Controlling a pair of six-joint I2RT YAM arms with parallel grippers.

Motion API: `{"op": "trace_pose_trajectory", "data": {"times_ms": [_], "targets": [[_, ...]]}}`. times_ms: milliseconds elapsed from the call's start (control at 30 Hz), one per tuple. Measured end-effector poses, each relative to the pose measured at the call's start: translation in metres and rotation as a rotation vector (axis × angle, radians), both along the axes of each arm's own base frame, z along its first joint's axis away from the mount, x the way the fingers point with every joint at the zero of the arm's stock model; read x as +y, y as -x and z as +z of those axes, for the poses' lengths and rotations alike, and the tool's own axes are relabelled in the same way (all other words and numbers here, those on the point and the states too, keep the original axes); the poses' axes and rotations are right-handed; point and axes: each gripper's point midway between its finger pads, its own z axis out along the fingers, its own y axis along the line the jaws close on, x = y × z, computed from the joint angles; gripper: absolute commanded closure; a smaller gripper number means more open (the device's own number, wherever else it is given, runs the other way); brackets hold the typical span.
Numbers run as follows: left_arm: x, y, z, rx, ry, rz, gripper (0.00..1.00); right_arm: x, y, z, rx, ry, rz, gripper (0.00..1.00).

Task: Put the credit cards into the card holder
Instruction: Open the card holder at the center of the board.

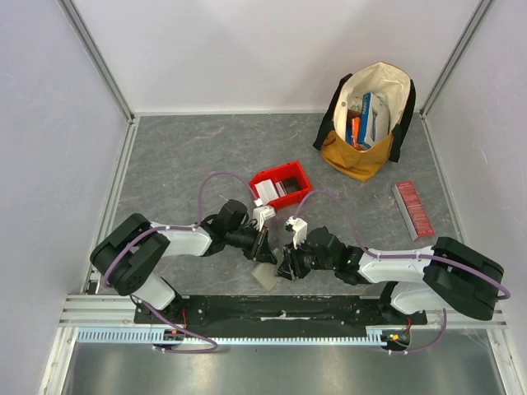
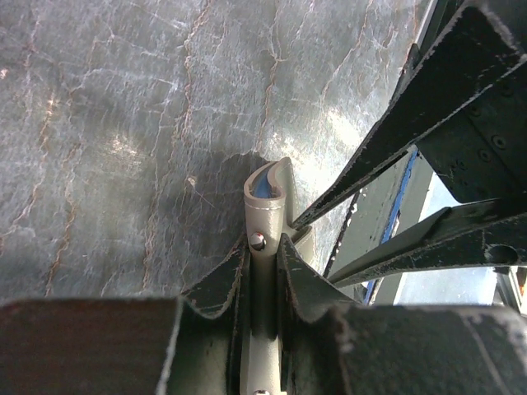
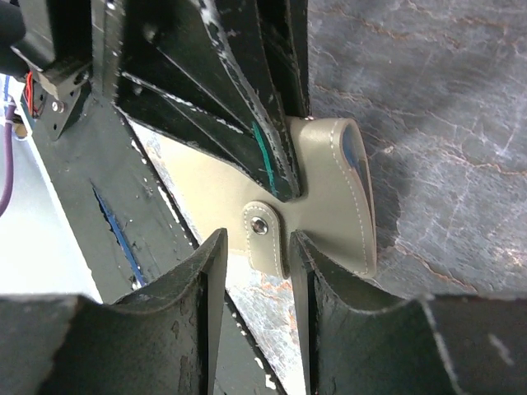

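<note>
The grey-olive card holder is held off the table at the near centre, between the two arms. My left gripper is shut on it. In the left wrist view the holder stands edge-on between the jaws, with a pale blue card showing in its fold. My right gripper is open, its jaws on either side of the holder's snap tab. The blue card edge also shows in the right wrist view. White cards lie in a red bin.
A tan and black bag with upright colourful boxes stands at the back right. A long red ribbed box lies at the right. The left gripper's black fingers fill the top of the right wrist view. White walls close in the table.
</note>
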Motion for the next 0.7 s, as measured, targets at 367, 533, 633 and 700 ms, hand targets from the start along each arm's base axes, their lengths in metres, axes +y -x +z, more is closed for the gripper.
{"op": "trace_pose_trajectory", "data": {"times_ms": [367,533,633,700], "targets": [[0.003,0.002,0.000,-0.004,-0.010,-0.008,0.98,0.006,0.011,-0.007,0.042,-0.012,0.066,0.57],[0.006,0.005,-0.001,0.010,-0.024,-0.011,0.98,0.011,0.017,-0.007,0.061,-0.026,0.107,0.58],[0.006,0.006,-0.002,0.014,-0.029,-0.010,0.98,0.014,0.019,-0.008,0.071,-0.028,0.124,0.58],[0.007,0.006,-0.002,0.017,-0.035,-0.007,0.98,0.018,0.020,-0.008,0.081,-0.027,0.140,0.59]]}}
